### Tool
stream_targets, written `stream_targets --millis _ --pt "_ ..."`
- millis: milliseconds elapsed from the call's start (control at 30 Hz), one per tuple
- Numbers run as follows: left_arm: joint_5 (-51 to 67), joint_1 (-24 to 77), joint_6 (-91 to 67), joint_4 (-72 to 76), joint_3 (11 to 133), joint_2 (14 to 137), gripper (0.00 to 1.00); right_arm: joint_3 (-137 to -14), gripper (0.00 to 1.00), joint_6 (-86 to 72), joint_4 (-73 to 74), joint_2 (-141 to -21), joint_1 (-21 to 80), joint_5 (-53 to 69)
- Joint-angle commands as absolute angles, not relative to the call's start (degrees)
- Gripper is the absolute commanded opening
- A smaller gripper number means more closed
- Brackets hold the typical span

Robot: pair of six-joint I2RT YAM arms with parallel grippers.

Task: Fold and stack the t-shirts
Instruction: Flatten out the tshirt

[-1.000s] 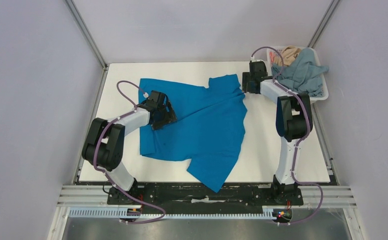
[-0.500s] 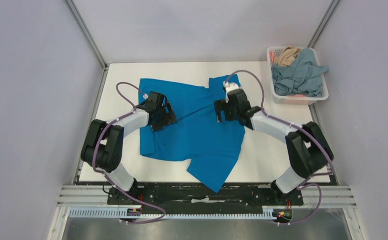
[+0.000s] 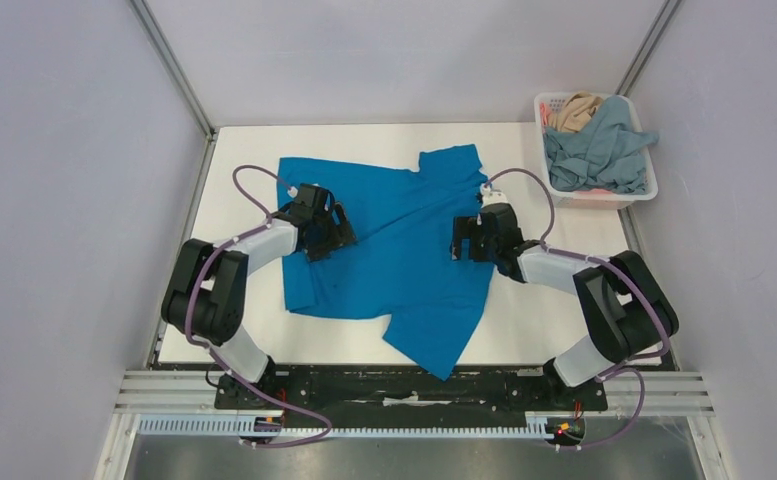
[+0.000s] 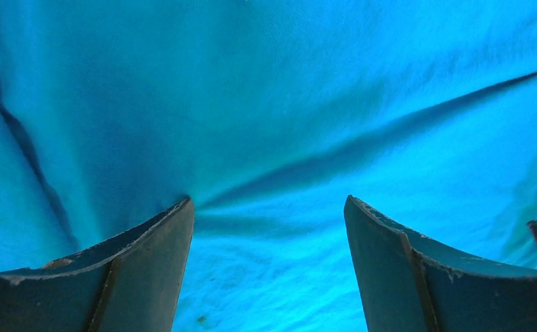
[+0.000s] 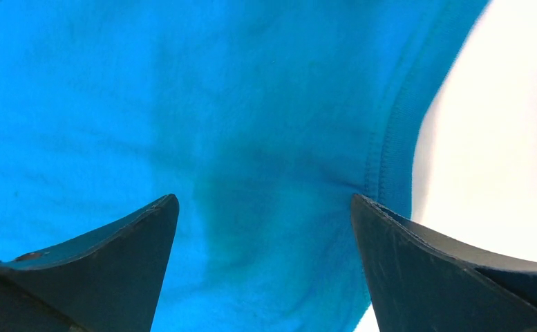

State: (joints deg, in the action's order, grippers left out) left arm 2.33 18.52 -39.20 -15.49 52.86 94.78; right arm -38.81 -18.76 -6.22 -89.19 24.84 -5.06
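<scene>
The blue shirt (image 3: 394, 250) lies creased across the middle of the surface (image 3: 549, 185). The left tool (image 3: 342, 234), fingers spread, is low over its left part. The right tool (image 3: 461, 243), also spread, is at its right hem. A grey-blue shirt (image 3: 599, 150) and a tan shirt (image 3: 572, 110) lie in the basket (image 3: 604, 201), far right.

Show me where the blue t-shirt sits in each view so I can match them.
Top external: blue t-shirt spread across the middle of the table.
Left wrist: fills the picture, creased.
Right wrist: fills the left; white table at right.
Shared landmark: the shirt's stitched hem, beside the right gripper from above.
</scene>
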Motion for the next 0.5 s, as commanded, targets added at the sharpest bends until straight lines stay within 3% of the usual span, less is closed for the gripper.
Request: stream_targets --millis 0,300,467 --pt "5.07 20.14 -40.22 -14.68 54.1 97.42 0.86 -38.09 0.98 -20.94 -5.85 -92.05 19.14 -7.01" --pt "4.55 25.71 -39.81 -17.53 57.51 97.22 0.86 -41.24 0.98 -17.32 -3.51 -91.92 13.53 -9.22" --pt "-3.33 33.01 -40.74 -22.14 55.24 91.28 0.86 -40.69 0.98 -16.04 -3.2 -91.58 13.53 -10.73"
